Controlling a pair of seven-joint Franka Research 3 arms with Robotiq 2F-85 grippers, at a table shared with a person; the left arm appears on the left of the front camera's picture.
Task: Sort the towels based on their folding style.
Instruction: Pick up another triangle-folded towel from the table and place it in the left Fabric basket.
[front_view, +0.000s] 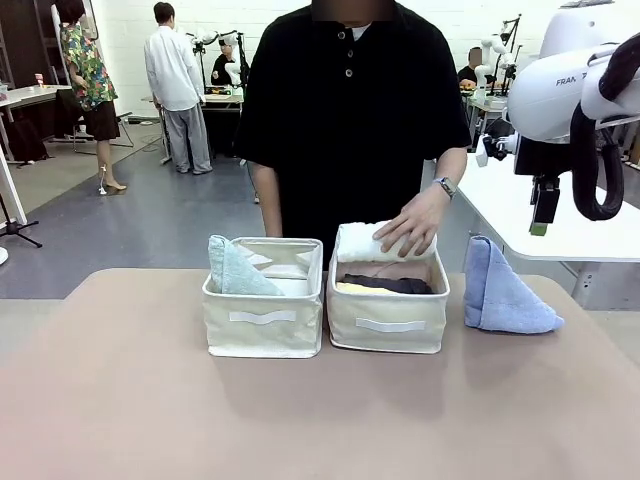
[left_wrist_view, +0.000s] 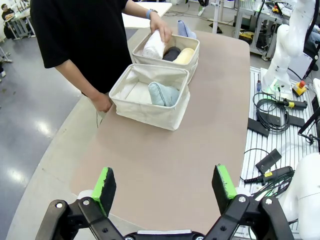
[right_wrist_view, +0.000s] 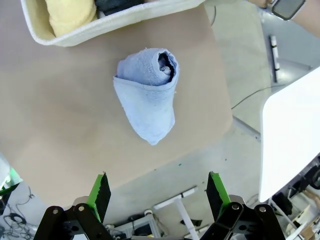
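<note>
Starting at your left, the left gripper (left_wrist_view: 165, 186) hangs above the near part of the table (front_view: 120, 400), its jaws spread wide with nothing between them. Farther off, the left bin (front_view: 264, 330) holds the mint green towel (front_view: 235, 270), a folded triangle leaning in the bin's left side. Touching it on the right, the right bin (front_view: 388, 325) holds the rolls: the yellow towel (front_view: 350, 289) nearest you, then the dark grey towel (front_view: 395, 285) and the white towel (front_view: 362, 243) at the far rim. The person's hand (front_view: 418, 222) lies palm down on that white roll, fingers loosely spread over it. Just right of that bin, the periwinkle blue towel (front_view: 500, 298) stands on the table. Your right gripper (right_wrist_view: 157, 192) hangs above it, fully parted and empty.
</note>
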